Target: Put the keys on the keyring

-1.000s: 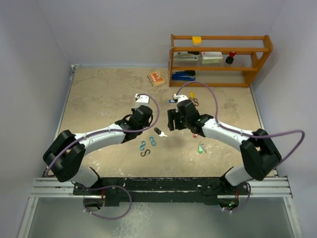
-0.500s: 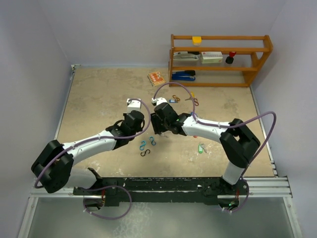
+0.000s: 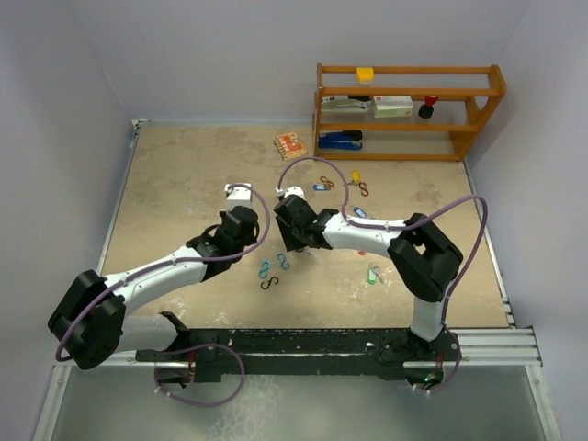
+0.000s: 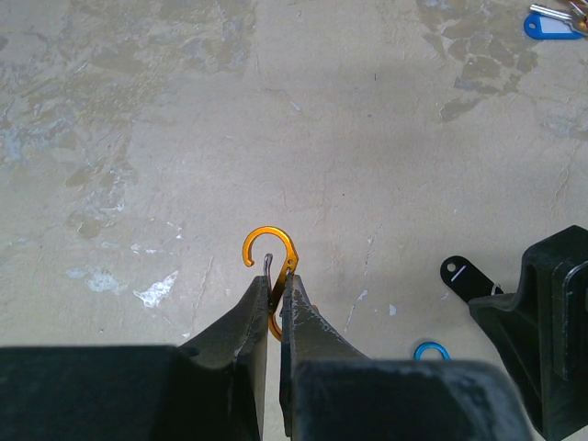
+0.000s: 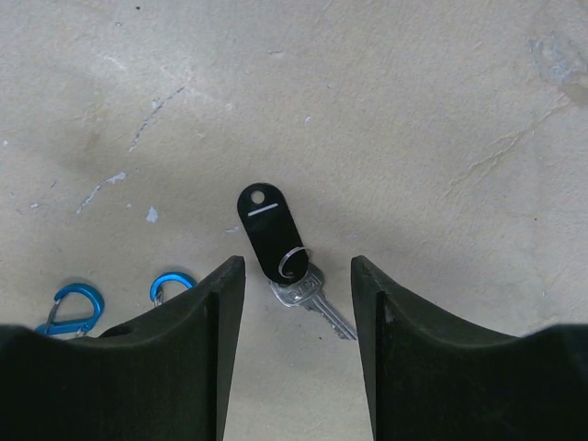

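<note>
- Left wrist view: my left gripper [image 4: 274, 287] has its jaws pinched together on an orange clip [image 4: 271, 230]. The clip's hooked upper end stands clear above the fingertips.
- Right wrist view: my right gripper [image 5: 296, 265] has its jaws well apart, one finger on each side of a black-tagged key [image 5: 265, 230]. Neither finger touches it, and nothing is held.
- That key lies flat on the table [image 3: 184, 165], near its middle. The tag points away from the wrist, and the metal blade [image 5: 312, 299] sits between the fingers.
- Two blue clips [image 5: 69, 305] lie on the table just left of the right gripper's left finger.
- From the left wrist I see the black tag to the right of the orange clip and apart from it.
- Top view: more keys lie toward the far edge, a blue-tagged one [image 3: 320, 186] and a yellow-tagged one [image 3: 356, 176]. A green-tagged one [image 3: 372, 274] lies nearer the near right side.
- A wooden shelf [image 3: 409, 110] stands at the far right corner.
</note>
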